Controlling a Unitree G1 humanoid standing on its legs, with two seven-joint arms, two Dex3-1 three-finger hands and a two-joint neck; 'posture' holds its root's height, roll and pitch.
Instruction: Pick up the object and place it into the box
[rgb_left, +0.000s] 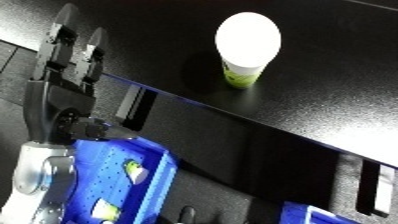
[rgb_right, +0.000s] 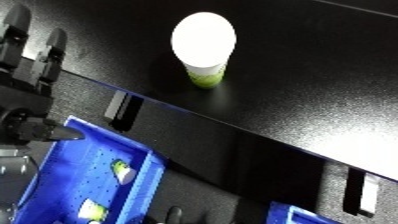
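A white cup with a green base (rgb_left: 246, 46) stands upright on the black table (rgb_left: 338, 85), its top glaring white. My left hand (rgb_left: 64, 75) is raised at the view's left, over the table's near edge, fingers straight and holding nothing, well to the left of the cup. Below it sits the blue bin (rgb_left: 107, 175), with small white and green items (rgb_left: 135, 171) lying inside. My right hand shows in neither view.
The table's front edge (rgb_left: 222, 117) runs diagonally from upper left to lower right. A second blue bin corner (rgb_left: 324, 216) peeks in at the bottom right. Dark floor lies below the table.
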